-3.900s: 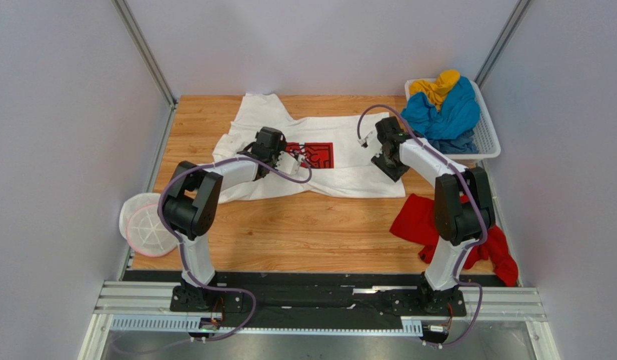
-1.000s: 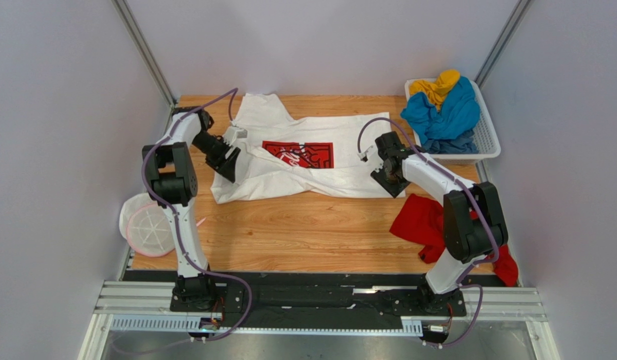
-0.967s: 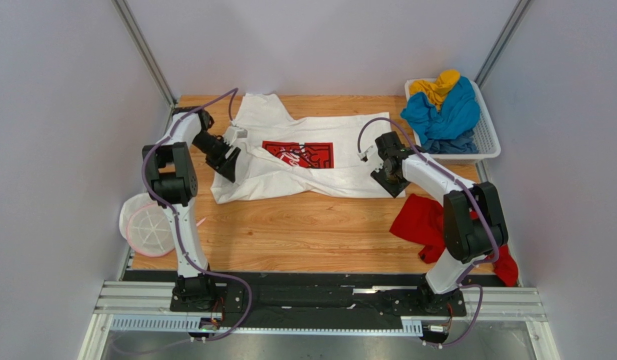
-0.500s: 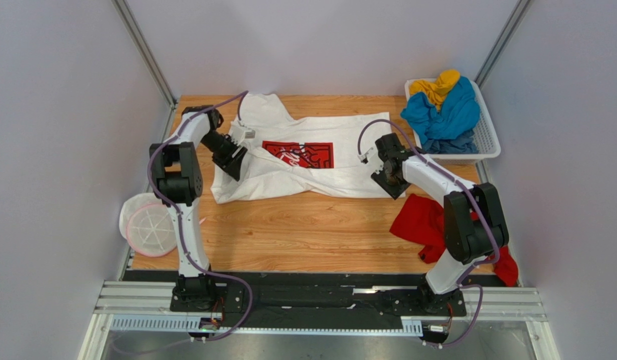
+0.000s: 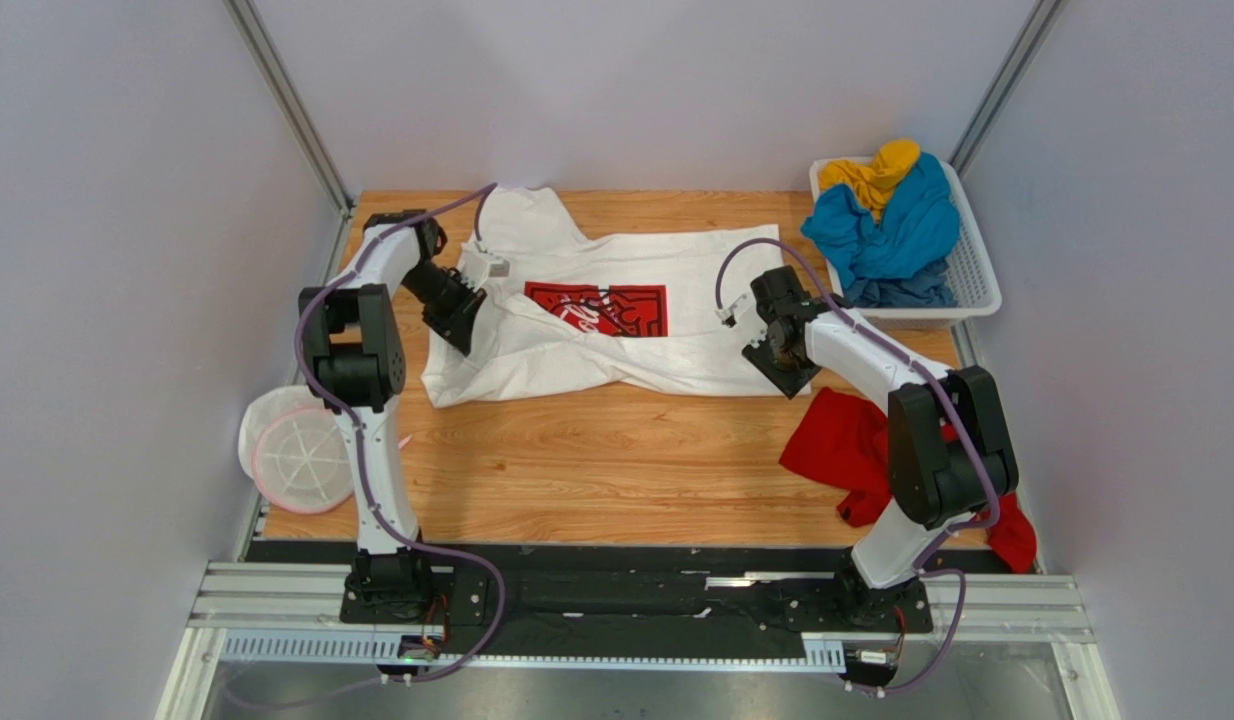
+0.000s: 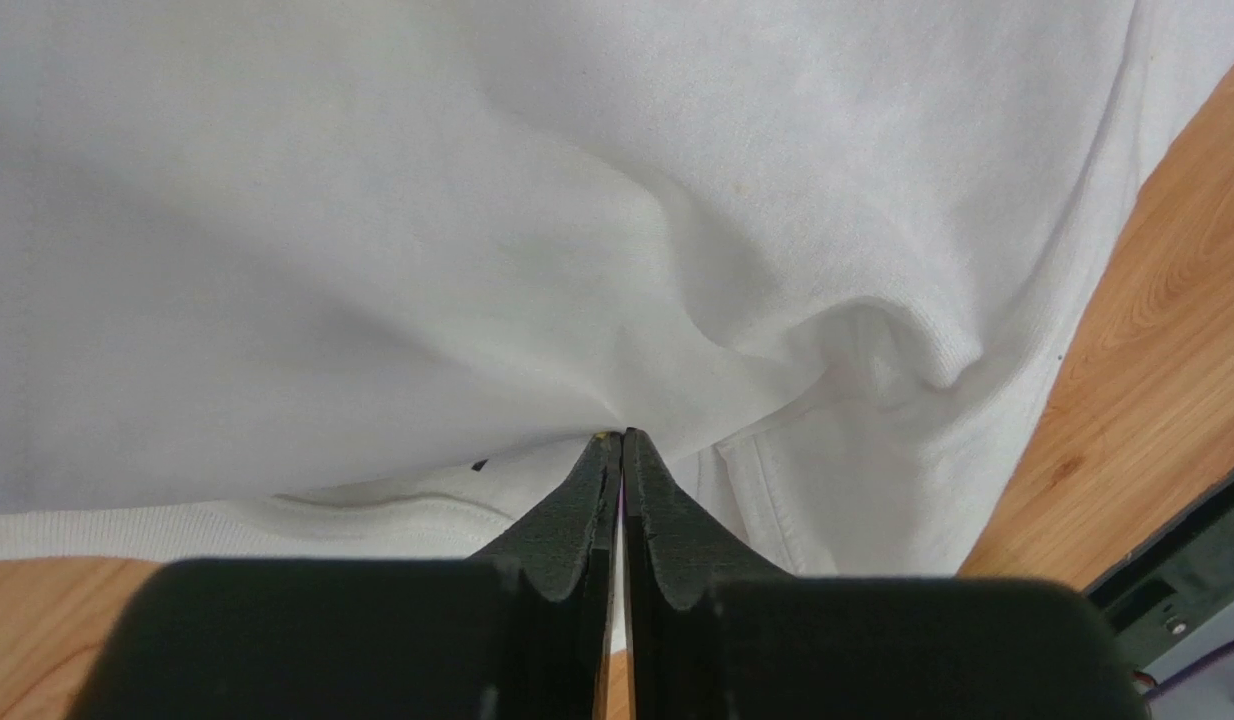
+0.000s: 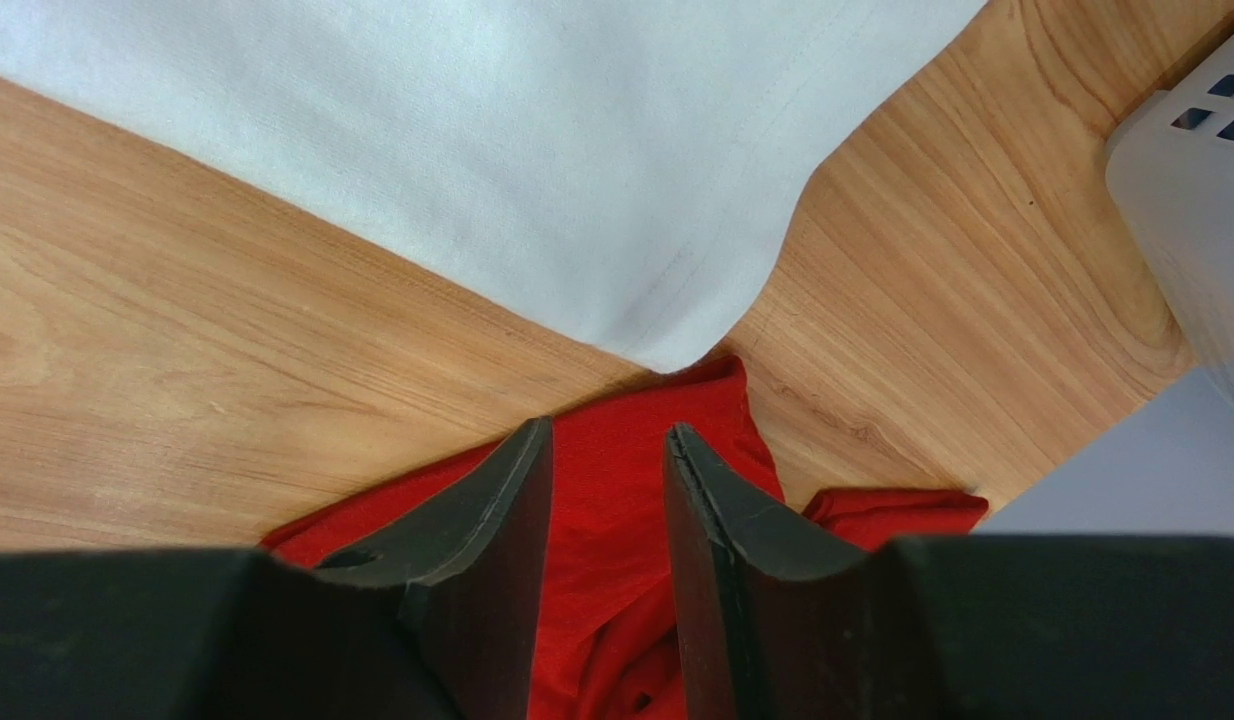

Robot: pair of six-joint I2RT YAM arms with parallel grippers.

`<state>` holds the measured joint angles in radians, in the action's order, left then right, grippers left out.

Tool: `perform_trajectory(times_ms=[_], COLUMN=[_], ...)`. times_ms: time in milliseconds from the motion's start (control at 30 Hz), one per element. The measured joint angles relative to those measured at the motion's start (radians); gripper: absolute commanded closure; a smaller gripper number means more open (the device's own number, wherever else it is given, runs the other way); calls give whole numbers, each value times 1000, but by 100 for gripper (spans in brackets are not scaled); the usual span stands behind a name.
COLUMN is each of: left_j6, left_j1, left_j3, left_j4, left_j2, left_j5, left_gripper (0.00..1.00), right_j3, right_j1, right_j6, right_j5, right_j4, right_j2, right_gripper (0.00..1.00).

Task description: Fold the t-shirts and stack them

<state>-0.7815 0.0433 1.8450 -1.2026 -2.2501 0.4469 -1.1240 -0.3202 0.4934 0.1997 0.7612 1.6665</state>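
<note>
A large white t-shirt (image 5: 683, 338) with a red chest print (image 5: 596, 308) lies spread at the back of the table. My left gripper (image 5: 464, 330) is at its left edge. In the left wrist view the left gripper (image 6: 620, 437) is shut, pinching a fold of the white t-shirt (image 6: 428, 225). My right gripper (image 5: 775, 360) hovers open at the shirt's right lower corner. In the right wrist view, between the tips of the right gripper (image 7: 608, 432), I see only the red t-shirt (image 7: 638, 495) lying below, beside the white corner (image 7: 578, 180). The red t-shirt (image 5: 841, 443) lies crumpled at the right.
A white lattice basket (image 5: 976, 278) at the back right holds a blue t-shirt (image 5: 886, 233) and a yellow t-shirt (image 5: 873, 173). A round white lattice object (image 5: 296, 450) hangs off the table's left edge. Bare wood (image 5: 608, 465) fills the front middle. Grey walls close in on both sides.
My left gripper has moved a little farther onto the white t-shirt's left edge and shut on a fold of it. The right arm has moved a little toward the front.
</note>
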Motion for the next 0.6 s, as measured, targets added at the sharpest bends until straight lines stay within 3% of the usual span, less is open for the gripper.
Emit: perform_trajectory(times_ms=[600], left_j6=[-8], left_j1=[1], left_j3=[-4], left_j4=[30], left_j2=[34], left_j5=[-103], left_gripper=[100], right_j3=[0], right_j1=[-7], right_j6=[0], right_j5=[0], right_j4=[1], right_j2=[0], right_gripper=[63])
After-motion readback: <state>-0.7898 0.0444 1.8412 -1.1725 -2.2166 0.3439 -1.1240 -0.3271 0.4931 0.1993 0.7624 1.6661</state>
